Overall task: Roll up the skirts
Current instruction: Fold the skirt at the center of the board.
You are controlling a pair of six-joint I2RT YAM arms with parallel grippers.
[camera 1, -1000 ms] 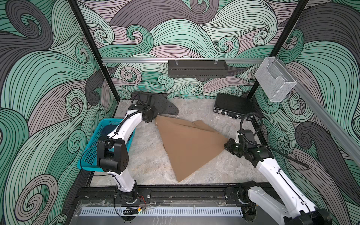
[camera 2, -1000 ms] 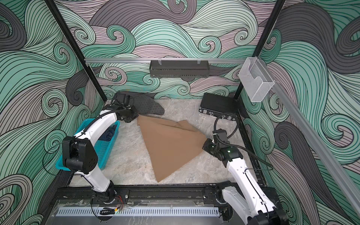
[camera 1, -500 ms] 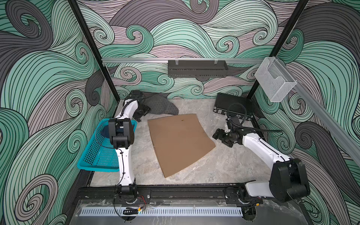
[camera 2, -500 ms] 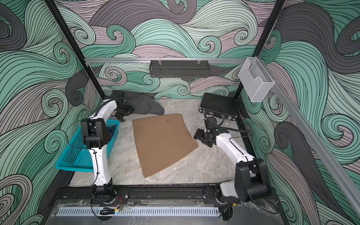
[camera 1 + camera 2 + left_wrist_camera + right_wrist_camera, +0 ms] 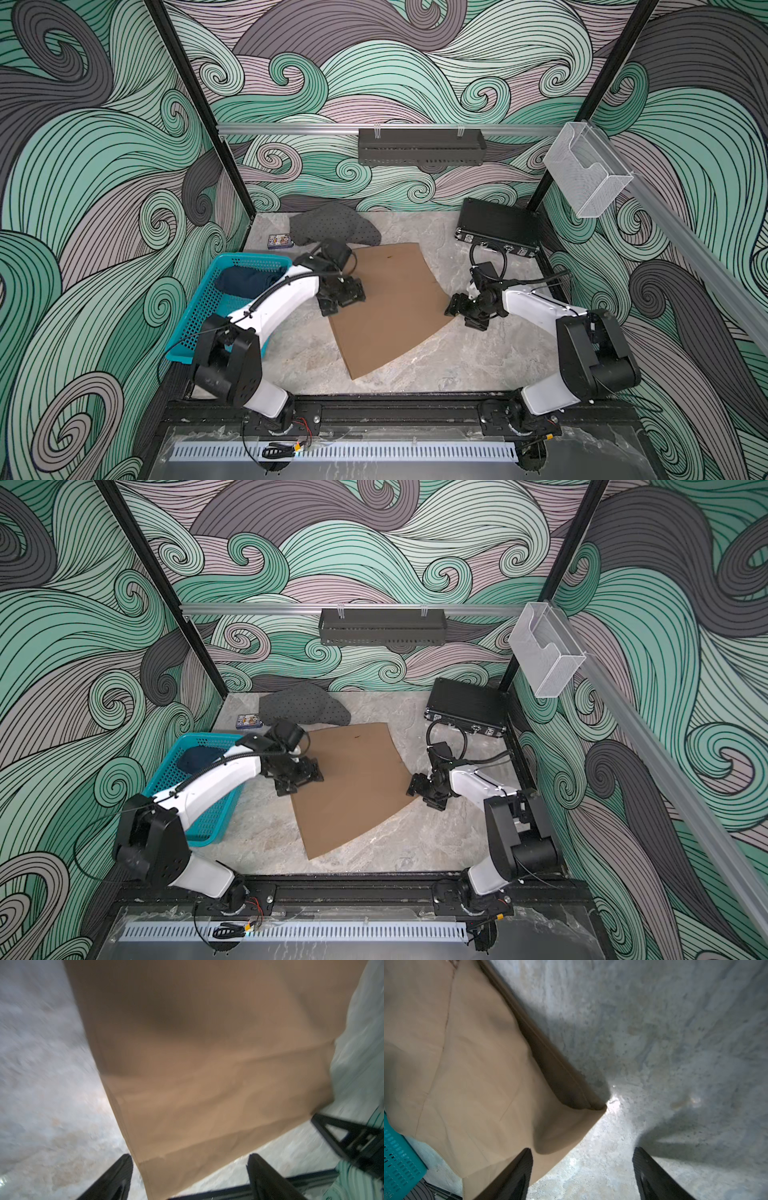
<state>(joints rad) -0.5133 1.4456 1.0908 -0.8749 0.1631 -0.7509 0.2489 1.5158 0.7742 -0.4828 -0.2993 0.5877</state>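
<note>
Marbled tabletop (image 5: 436, 365) carries the tan skirt (image 5: 390, 307) spread flat mid-surface, soft, light cloth probably best pinched at two corners of one edge, with the left end effector (image 5: 343, 300) over its left edge and the right end effector (image 5: 461, 318) beside its right, both wide and empty.

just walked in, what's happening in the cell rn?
Two arms are working on rolling up skirts. The tan skirt lies spread flat on the table, not yet rolled. The left gripper hangs open over its basket-side edge, and the right gripper is open at the opposite corner; neither holds it. The grey dotted skirt is crumpled at the back, and the dark blue skirt is in the teal basket.
</note>
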